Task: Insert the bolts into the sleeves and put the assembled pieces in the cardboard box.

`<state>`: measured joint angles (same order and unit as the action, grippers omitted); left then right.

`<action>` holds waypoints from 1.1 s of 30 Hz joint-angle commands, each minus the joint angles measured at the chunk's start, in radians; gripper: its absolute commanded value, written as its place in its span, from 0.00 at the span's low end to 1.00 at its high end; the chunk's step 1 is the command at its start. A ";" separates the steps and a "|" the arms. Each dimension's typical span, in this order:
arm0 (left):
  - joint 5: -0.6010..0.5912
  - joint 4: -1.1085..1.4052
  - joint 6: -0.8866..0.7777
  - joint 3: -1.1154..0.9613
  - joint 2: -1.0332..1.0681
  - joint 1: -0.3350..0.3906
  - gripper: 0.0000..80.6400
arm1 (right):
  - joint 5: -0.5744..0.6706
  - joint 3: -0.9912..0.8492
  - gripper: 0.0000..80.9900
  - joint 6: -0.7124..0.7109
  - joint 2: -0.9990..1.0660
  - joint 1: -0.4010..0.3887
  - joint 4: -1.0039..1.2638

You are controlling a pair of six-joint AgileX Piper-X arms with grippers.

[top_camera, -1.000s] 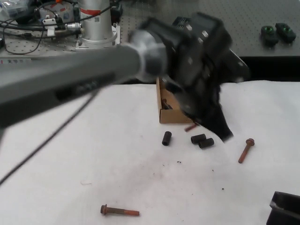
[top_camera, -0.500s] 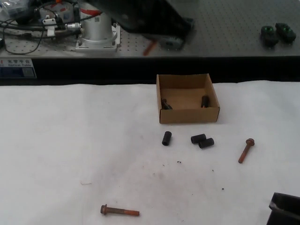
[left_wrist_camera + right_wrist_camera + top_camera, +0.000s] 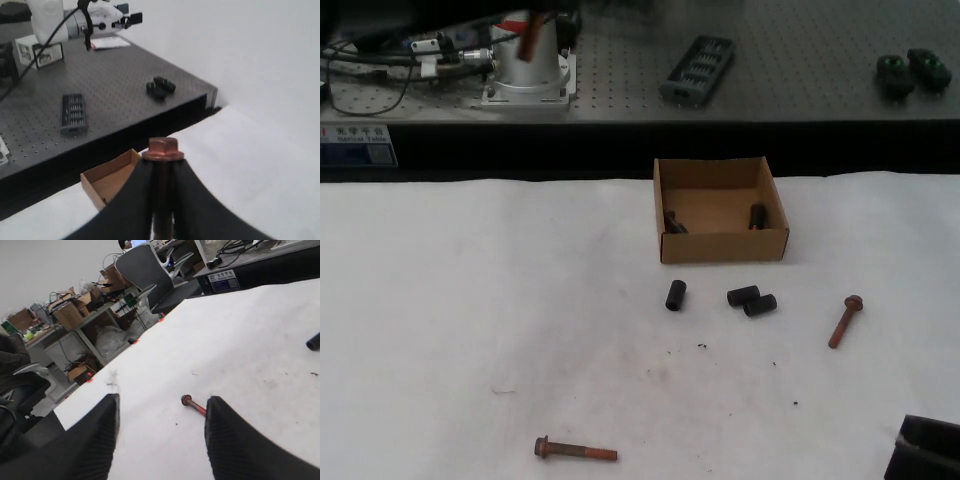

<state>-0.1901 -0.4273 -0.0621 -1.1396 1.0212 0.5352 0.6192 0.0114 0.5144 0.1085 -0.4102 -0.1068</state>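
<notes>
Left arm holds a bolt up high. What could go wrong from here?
The left tool pinches the bolt just under its head, so it may swivel or slip in transit. Two sleeves lie loose, close together near the cardboard box; pushing at one could roll it or knock the other.

Left wrist view: gripped bolt (image 3: 163, 148) shows its head, shank visible btwn the fingers of the left gripper (image 3: 163, 162) & cut off at the frame edge. High view: two dark pieces (image 3: 672, 222) in the cardboard box (image 3: 725, 245) sit partly behind its front wall, too small to tell if bolts are in them, & a dark arm part (image 3: 925, 450) is cut off at the corner. Right wrist view: a sleeve (image 3: 314, 341) is cut by the frame edge, loose bolt (image 3: 192, 404) runs up to a finger of the right gripper (image 3: 162, 400) w/ its tip hidden
</notes>
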 commanded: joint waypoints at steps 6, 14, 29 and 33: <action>-0.006 0.260 -0.132 0.347 -0.311 -0.002 0.01 | -0.074 -0.011 0.49 -0.022 -0.005 0.001 -0.046; -0.036 0.333 -0.194 0.591 -0.518 -0.002 0.01 | -0.140 -0.011 0.48 -0.022 0.012 0.001 -0.051; -0.028 0.453 -0.279 0.870 -0.672 -0.002 0.01 | -0.150 -0.423 0.48 -0.099 0.754 0.001 -0.062; 0.023 0.453 -0.234 0.870 -0.672 -0.002 0.01 | -0.138 -0.596 0.48 -0.084 0.973 0.001 -0.117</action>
<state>-0.2103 -0.0094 -0.3276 -0.2658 0.3597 0.5352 0.4636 -0.5066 0.4297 1.0108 -0.4102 -0.2016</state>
